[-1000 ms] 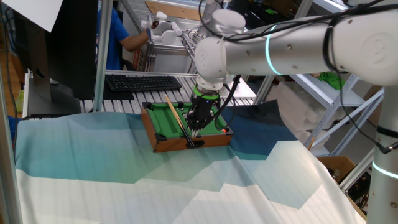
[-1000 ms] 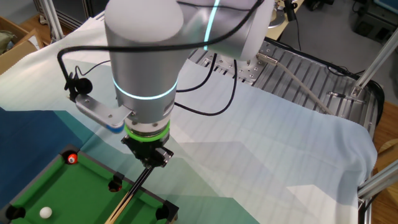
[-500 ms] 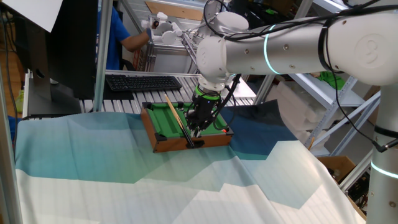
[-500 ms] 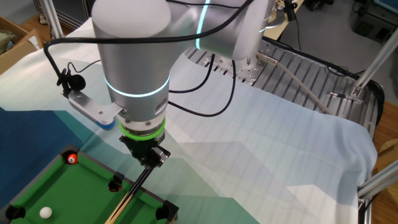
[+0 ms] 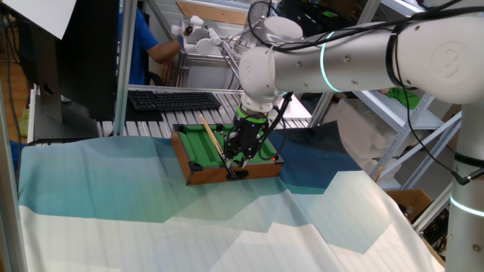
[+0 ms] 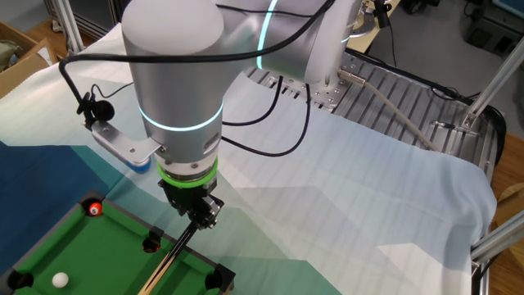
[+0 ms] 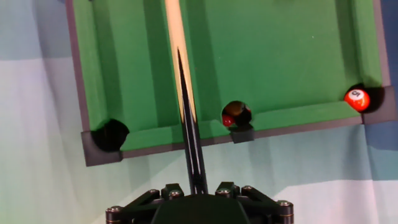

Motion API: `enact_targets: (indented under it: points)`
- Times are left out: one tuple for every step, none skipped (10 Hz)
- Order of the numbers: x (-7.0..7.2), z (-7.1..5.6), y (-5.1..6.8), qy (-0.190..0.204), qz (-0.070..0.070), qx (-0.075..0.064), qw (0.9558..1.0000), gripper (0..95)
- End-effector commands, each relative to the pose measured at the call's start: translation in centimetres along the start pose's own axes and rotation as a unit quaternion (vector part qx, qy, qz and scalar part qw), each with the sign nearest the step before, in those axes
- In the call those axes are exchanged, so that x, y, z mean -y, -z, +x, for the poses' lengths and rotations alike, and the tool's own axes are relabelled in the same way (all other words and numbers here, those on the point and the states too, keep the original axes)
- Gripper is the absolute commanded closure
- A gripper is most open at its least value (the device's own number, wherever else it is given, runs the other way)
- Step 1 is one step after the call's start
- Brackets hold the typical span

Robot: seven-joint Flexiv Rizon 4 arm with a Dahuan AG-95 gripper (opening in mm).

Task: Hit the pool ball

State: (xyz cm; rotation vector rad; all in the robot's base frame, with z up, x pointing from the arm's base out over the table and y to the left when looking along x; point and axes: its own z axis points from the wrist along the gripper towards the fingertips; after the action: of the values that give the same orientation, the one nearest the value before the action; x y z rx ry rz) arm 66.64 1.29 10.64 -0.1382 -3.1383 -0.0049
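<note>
My gripper (image 7: 198,186) is shut on the dark butt of a wooden cue stick (image 7: 180,56) that runs forward over the green felt of the miniature pool table (image 7: 280,50). The gripper (image 6: 203,215) hovers just outside the table's near rail. The pool ball (image 6: 60,279), tiny, white and glossy, lies on the felt near a corner, away from the cue stick (image 6: 168,262); it is out of the hand view. A red-orange ball (image 7: 357,100) sits at a corner pocket, and another red ball (image 7: 229,119) lies in the side pocket.
The wood-framed pool table (image 5: 219,175) rests on a blue-and-white cloth (image 5: 151,227). A keyboard (image 5: 174,100) and a person in blue (image 5: 144,45) are behind it. A metal roller rack (image 6: 393,90) and a cardboard box (image 6: 16,49) border the cloth.
The arm has lowered slightly and the wrist has turned a little, the cue stick still held. The balls have not moved.
</note>
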Motion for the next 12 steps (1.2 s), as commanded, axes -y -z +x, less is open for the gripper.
enact_targets:
  points:
    - [-0.1, -0.1, -0.3, 0.001, -0.002, -0.001, 1.0000, 57.0]
    - [-0.2, -0.2, -0.5, 0.003, -0.002, -0.001, 1.0000, 57.0]
    - [-0.2, -0.2, -0.7, 0.004, -0.003, -0.001, 1.0000, 57.0]
    - [-0.3, -0.3, -1.0, 0.005, -0.003, -0.001, 1.0000, 76.0]
    - [-0.3, -0.3, -1.2, 0.005, -0.004, -0.002, 1.0000, 76.0]
    - [-0.3, -0.4, -1.3, 0.005, -0.004, -0.002, 1.0000, 76.0]
    - [-0.3, -0.5, -1.4, 0.005, -0.004, -0.002, 1.0000, 76.0]
    - [-0.2, -0.6, -1.5, 0.006, -0.004, -0.001, 1.0000, 76.0]
    - [-0.1, -0.7, -1.6, 0.004, -0.004, 0.000, 1.0000, 57.0]
    - [0.0, -0.7, -1.6, 0.003, -0.004, 0.001, 1.0000, 57.0]
    - [0.2, -0.8, -1.7, 0.003, -0.004, 0.001, 1.0000, 57.0]
    - [0.2, -0.8, -1.8, 0.001, -0.005, 0.002, 1.0000, 57.0]
